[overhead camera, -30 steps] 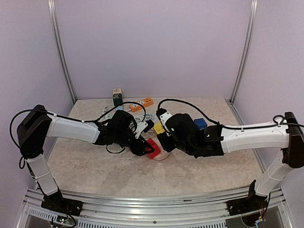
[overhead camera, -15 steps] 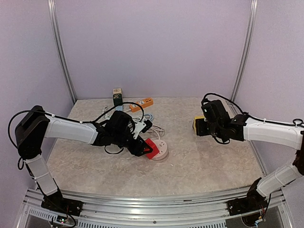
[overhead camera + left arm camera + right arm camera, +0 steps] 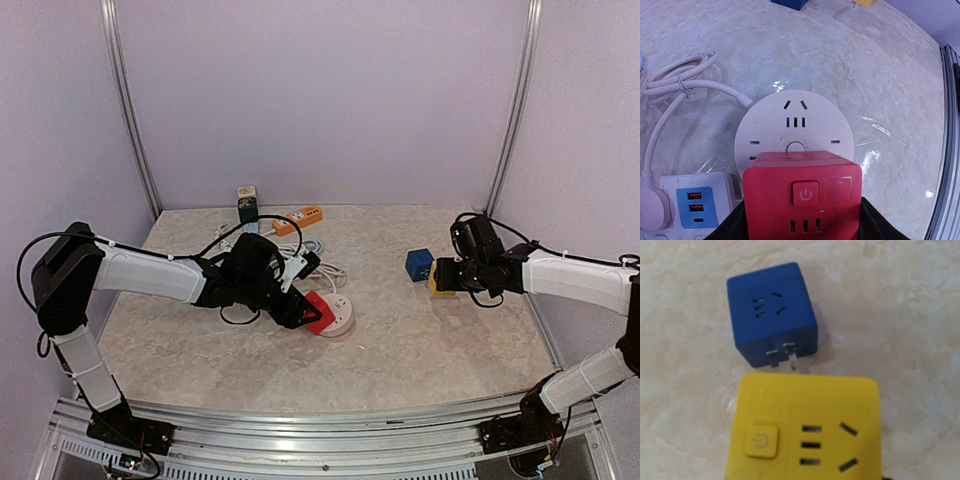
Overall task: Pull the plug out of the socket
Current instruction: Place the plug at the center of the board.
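- The left claw [image 3: 303, 310] is closed on the red cube adapter [image 3: 802, 197]. In the left wrist view a dark finger presses against each side of the cube.
- The red cube adapter sits on the near part of the round white socket [image 3: 795, 125]. Its power button and a set of slots face the wrist camera.
- The rest of the round white socket's face is bare, with its slot openings showing. It lies flat on the surface [image 3: 400, 340], near the middle.
- The right claw [image 3: 447, 280] is over at the right side of the surface, gripping the yellow plug cube [image 3: 802, 430]. The cube fills the lower part of the right wrist view, and the fingers are almost entirely out of that frame.
- The yellow plug cube is well apart from the round white socket and not plugged into it. The face in view has a power button and a group of slots.
- A blue plug cube [image 3: 772, 312] lies on the surface just beyond the yellow one. Its metal prongs point towards the yellow cube and reach its edge, but I cannot tell whether they touch.
- A white power strip [image 3: 695, 200] with a blue USB panel lies just beside the round white socket. A white cable [image 3: 680, 90] is coiled behind it.
- Near the back wall are an orange power strip [image 3: 300, 218] and a small green box [image 3: 247, 203].
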{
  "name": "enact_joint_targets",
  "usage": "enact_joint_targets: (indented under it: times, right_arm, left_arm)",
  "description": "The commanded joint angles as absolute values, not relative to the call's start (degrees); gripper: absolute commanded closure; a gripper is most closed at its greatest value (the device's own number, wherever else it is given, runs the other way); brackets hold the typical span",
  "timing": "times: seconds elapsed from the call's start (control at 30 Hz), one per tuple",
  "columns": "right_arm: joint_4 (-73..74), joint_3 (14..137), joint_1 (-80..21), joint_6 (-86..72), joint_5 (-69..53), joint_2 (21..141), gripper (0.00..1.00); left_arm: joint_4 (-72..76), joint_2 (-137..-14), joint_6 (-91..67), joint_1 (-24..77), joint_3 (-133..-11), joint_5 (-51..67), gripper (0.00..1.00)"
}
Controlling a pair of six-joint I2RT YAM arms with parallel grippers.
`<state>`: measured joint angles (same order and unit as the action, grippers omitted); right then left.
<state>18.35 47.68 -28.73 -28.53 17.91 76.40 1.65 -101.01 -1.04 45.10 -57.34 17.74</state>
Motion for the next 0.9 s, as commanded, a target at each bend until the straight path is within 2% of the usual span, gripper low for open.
enact_joint_targets:
  times: [0.0,0.27,0.5,0.57,0.67,0.87]
  right_arm:
    - [17.9,48.9,-27.4,-27.8,17.4,78.8,1.00]
    - [18.8,49.4,-27.4,-27.1,18.7,81.9,1.00]
    - [19.5,50.0,-27.4,-26.6,19.7,83.9,0.82]
    - [19.5,49.9,-27.4,-26.7,19.8,84.3,0.80]
    - [19.5,49.8,-27.4,-26.7,19.9,84.5,0.71]
    - [19.3,49.5,-27.4,-26.7,20.0,83.5,0.40]
  left_arm:
    - [-4.4,-101.0,-2.3,45.3,-55.5,15.4,0.81]
    - [-4.4,-101.3,-2.5,45.4,-55.6,15.5,0.81]
    - [-4.6,-101.4,-2.6,45.4,-55.9,15.3,0.81]
    - [-4.7,-101.5,-2.8,45.4,-56.0,15.5,0.81]
    - [-4.8,-101.6,-2.9,45.4,-56.1,15.6,0.81]
    - [-4.8,-101.4,-3.3,45.4,-56.2,15.7,0.78]
